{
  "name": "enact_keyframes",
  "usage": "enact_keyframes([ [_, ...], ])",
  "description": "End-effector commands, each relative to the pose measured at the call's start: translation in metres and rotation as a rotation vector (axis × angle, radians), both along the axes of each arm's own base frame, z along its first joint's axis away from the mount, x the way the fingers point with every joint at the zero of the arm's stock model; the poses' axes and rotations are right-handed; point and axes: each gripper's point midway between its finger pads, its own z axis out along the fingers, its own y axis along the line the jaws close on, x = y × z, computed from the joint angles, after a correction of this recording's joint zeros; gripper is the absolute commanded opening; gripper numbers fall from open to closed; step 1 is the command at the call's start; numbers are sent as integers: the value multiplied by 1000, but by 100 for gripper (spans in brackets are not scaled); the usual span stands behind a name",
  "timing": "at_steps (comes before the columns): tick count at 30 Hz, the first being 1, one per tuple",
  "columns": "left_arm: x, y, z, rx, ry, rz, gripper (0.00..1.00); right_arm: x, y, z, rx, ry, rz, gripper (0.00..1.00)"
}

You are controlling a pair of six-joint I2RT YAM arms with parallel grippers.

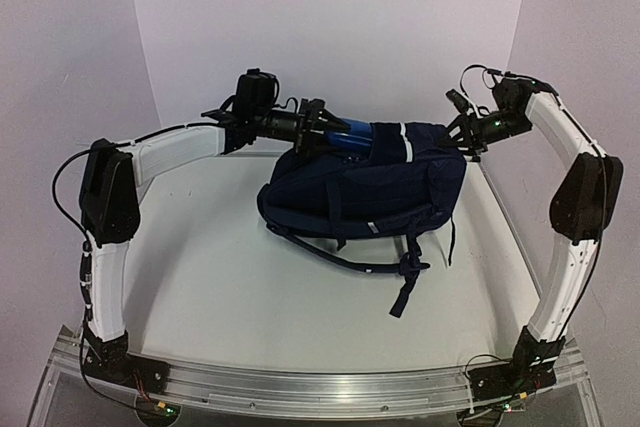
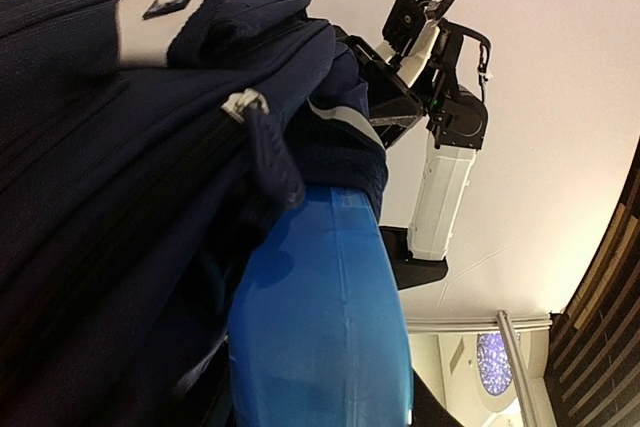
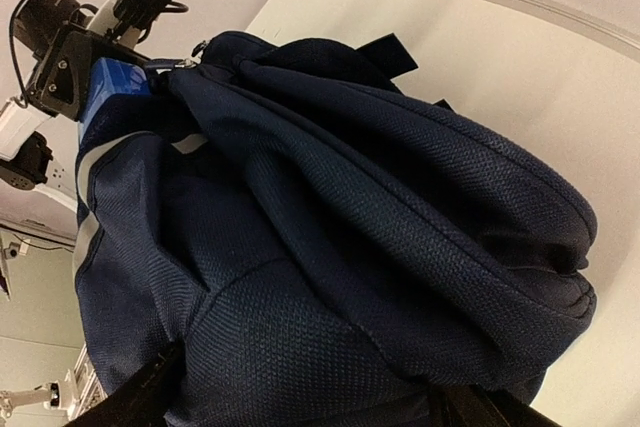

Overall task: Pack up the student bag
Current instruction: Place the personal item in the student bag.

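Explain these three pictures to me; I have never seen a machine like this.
These are two white-and-black robot arms bolted to a pale table. One picture looks down from above; the other two come from a camera on each wrist. A large navy-blue fabric backpack lies on the table. The left fingers hold a smooth bright-blue item, its end tucked into the backpack's side pocket. The right fingers straddle the backpack's far right corner; whether they pinch it is unclear.
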Motion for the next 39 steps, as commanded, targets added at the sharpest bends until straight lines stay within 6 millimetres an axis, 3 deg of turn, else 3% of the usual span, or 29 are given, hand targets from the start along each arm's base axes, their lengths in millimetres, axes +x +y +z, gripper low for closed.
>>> enact_keyframes([
  [1, 1, -21, -47, 153, 82, 12, 13, -9, 21, -15, 18, 130, 31, 79],
  [4, -1, -10, -47, 193, 66, 54, 33, -5, 19, -19, 0, 138, 14, 77],
  [7, 5, 20, -40, 257, 34, 165, 55, 1, 16, -26, -32, 148, -13, 75],
  [10, 10, 51, -34, 340, -6, 265, 65, 6, 14, -30, -42, 160, -37, 74],
  [14, 3, 75, -35, 448, -24, 313, 71, 9, 14, -31, -44, 154, -51, 74],
  [21, -3, 78, -29, 432, -47, 319, 66, 9, 14, -30, -43, 145, -51, 74],
  [26, -3, 62, -21, 361, -68, 269, 55, 6, 14, -28, -45, 140, -47, 75],
  [30, -8, 49, -12, 294, -83, 223, 40, 4, 14, -27, -45, 139, -45, 75],
  [34, -19, 33, -1, 214, -95, 144, 36, 3, 16, -26, -40, 138, -40, 75],
  [39, -25, 17, -1, 176, -100, 86, 32, -1, 20, -25, -30, 139, -28, 76],
])
